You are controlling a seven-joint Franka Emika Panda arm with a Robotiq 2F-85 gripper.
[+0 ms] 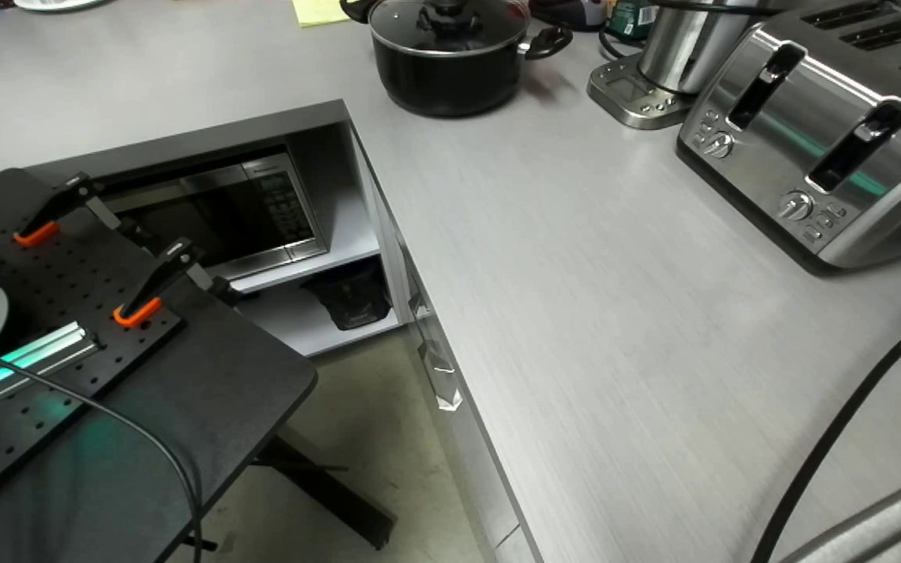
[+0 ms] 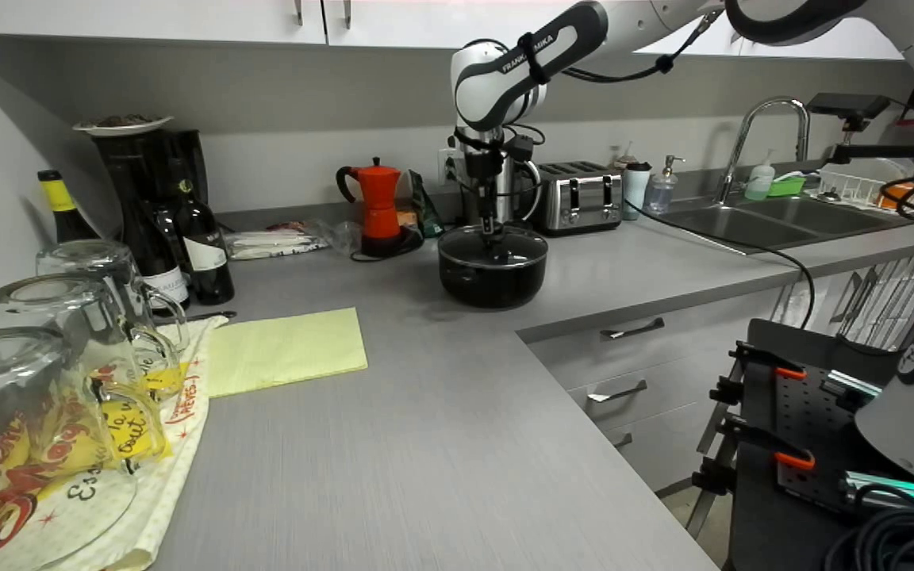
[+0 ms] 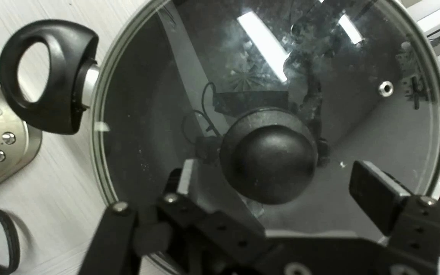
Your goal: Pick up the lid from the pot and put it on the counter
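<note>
The glass lid (image 3: 159, 76) with its black knob sits on the black pot (image 2: 492, 287). The lid also shows in both exterior views (image 1: 407, 27) (image 2: 465, 250). The pot (image 1: 450, 84) stands on the light-grey counter (image 1: 576, 258). In the wrist view my gripper (image 3: 273, 173) is open, with one finger on each side of the knob and a gap visible on both sides. In an exterior view my gripper (image 2: 491, 226) points straight down at the knob from above. That view is too small to tell how low the fingertips reach. The lid's near edge is partly hidden by the gripper in the wrist view.
A steel toaster (image 1: 826, 141) and kettle base (image 1: 642, 98) stand beside the pot. A red moka pot (image 2: 380, 206) is behind it. A yellow cloth (image 2: 286, 349), glass mugs (image 2: 68, 381) and bottles (image 2: 203, 254) lie toward one side. The counter edge (image 2: 584, 428) is near.
</note>
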